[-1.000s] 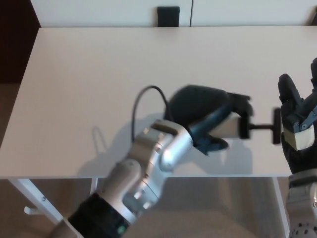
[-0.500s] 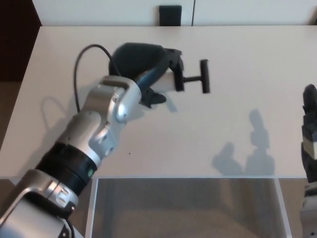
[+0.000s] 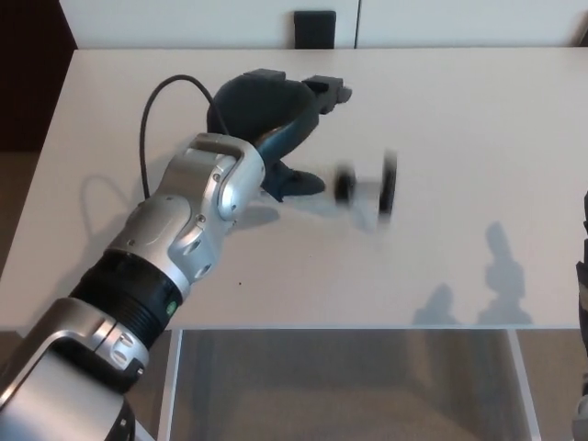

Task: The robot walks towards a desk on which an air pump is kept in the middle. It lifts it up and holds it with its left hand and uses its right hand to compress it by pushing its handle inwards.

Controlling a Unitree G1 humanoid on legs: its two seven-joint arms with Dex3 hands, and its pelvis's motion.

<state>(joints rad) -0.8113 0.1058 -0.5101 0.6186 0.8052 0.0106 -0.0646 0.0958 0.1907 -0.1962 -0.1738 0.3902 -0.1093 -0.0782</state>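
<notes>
Pump [image 3: 366, 190] blurred, apart from left hand [image 3: 276, 115], above desk [image 3: 478, 138]

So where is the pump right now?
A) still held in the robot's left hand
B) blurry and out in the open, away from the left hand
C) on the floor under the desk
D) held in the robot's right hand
B: the air pump is a blurred shape over the desk, apart from the left hand, whose fingers are spread with nothing in them; the right hand barely shows at the picture's edge.
</notes>
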